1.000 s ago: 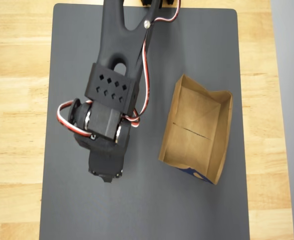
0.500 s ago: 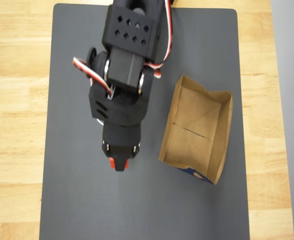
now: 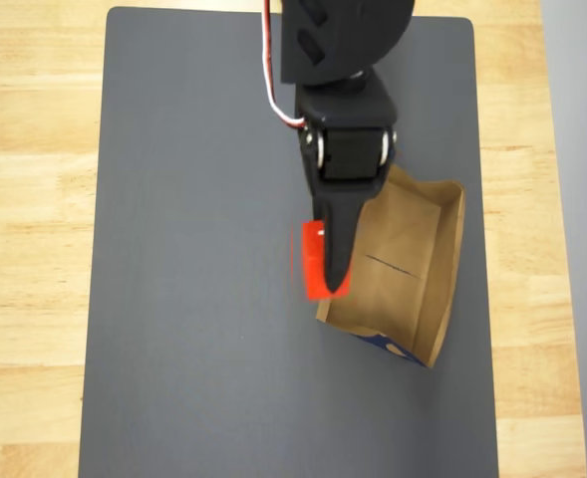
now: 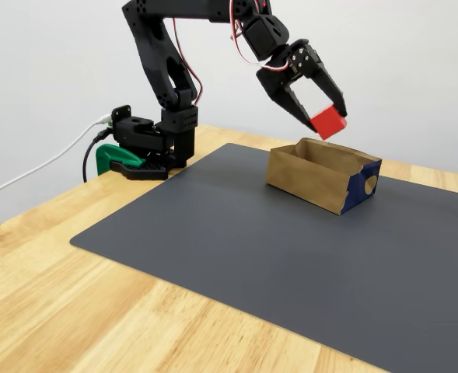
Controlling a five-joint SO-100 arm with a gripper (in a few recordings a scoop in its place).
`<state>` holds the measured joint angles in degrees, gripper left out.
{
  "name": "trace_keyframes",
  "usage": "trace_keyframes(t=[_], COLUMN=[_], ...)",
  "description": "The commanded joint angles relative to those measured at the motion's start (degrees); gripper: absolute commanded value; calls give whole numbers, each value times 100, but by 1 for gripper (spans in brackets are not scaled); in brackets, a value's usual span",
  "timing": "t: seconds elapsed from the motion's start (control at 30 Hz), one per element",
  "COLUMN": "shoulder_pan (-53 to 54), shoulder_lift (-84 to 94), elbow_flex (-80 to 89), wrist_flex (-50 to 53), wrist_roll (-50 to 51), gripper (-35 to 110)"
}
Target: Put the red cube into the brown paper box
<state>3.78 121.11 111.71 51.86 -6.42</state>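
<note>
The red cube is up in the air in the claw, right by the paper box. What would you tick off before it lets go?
1. Grip: gripper shut on the red cube, lifted off the mat. Ok.
2. Cube over the opening: in the overhead view the red cube sits at the left wall of the brown paper box, partly outside. Not ok.
3. Box upright, opening up: ok.
4. Box bottom free of other things: ok.
5. Clearance above the rim: the fixed view shows a gap. Ok.
</note>
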Motion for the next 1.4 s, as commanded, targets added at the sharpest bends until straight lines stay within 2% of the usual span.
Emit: trace_keyframes(t=[0.0,0.2,0.73,0.83,1.07,1.37], shoulder_pan=[-378,-773,-1090,-984,-958,-940], shoulder_lift=[668,606,-984,-1090,-1072,-694], elbow_flex=[255,773,729,729,765,782], wrist_flex=[-9,-439,-958,-1020,-1020,-932], wrist_roll=[105,149,35,448,615,492], gripper=[0,0,1,16,28,30])
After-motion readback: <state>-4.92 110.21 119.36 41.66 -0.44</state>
